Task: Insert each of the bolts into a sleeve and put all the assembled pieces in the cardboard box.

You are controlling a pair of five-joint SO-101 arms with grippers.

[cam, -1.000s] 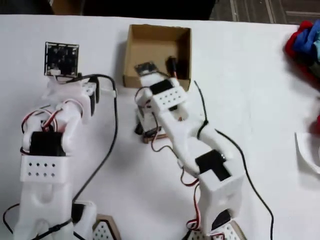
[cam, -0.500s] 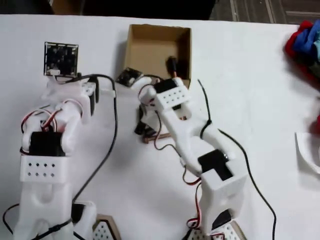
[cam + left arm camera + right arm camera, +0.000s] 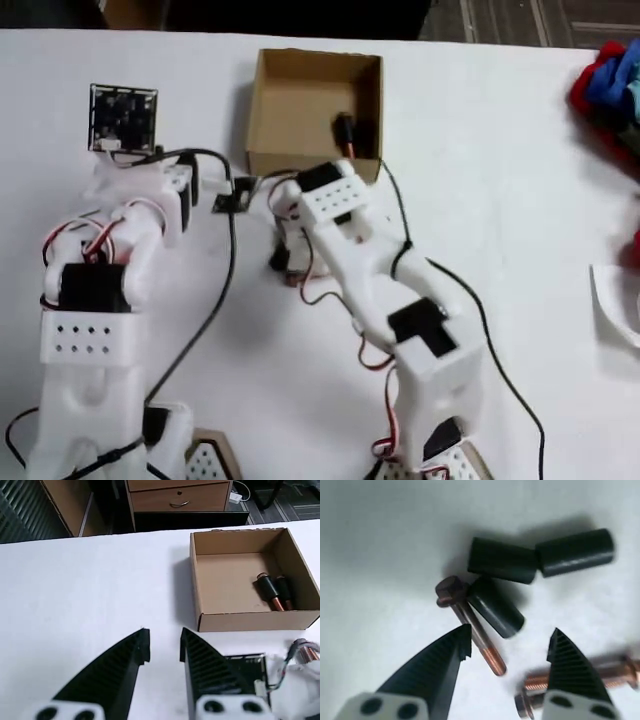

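Three black sleeves point(image 3: 502, 560) lie loose on the white table point(image 3: 380, 540). Two of them lie nearly end to end. The third lies at an angle just beside a copper bolt point(image 3: 461, 609), whose hex head is close to that sleeve's end. None of these sleeves has a bolt in it. Two more copper bolts point(image 3: 615, 672) lie side by side near them, partly hidden behind one finger.

The right gripper point(image 3: 510, 640) hangs low over this cluster with its black jaws spread apart and nothing between them. The first bolt's threaded end lies in the gap. From the high view, this right gripper point(image 3: 285, 262) points down at the table just in front of the cardboard box point(image 3: 290, 160), with the loose parts under it.

The cardboard box point(image 3: 250, 620) stands open on the table, and two assembled pieces point(image 3: 269, 591) lie against its inner wall. Each is a black sleeve with a copper bolt end sticking out. The high view shows them as one dark shape in the box.

The left gripper point(image 3: 164, 642) is held above bare table to the side of the box, well apart from the loose parts. Its jaws are slightly parted and hold nothing.

Red and blue cloth point(image 3: 610, 80) lies at the right table edge.
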